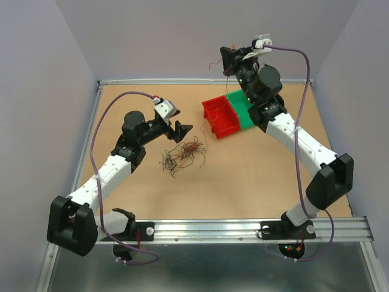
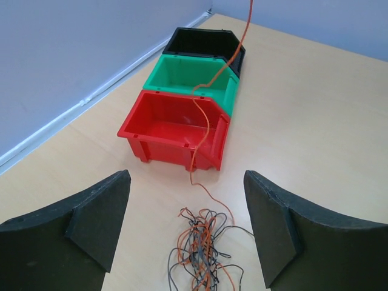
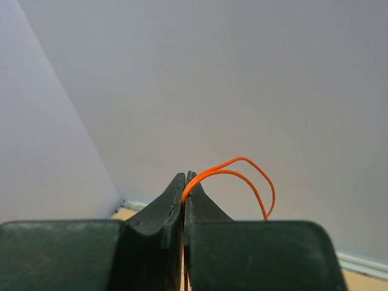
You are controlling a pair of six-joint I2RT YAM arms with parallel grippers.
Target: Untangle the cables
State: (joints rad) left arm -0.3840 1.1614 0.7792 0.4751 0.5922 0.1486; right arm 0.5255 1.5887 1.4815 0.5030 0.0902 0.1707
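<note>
A tangle of thin orange, black and grey cables (image 1: 182, 155) lies on the tabletop; it also shows in the left wrist view (image 2: 203, 248). My left gripper (image 1: 182, 129) is open and empty, held well above the tangle on its far side, with the pile between its fingers (image 2: 97, 218) in the wrist view. My right gripper (image 1: 226, 59) is raised high near the back wall and shut on one orange cable (image 3: 230, 173). That cable (image 2: 209, 103) hangs down over the red bin, and its lower end reaches the table at the tangle.
A red bin (image 1: 220, 117), a green bin (image 1: 243, 108) and a black bin (image 2: 203, 43) stand in a row at the back right, under the right arm. Grey walls enclose the table on the left, back and right.
</note>
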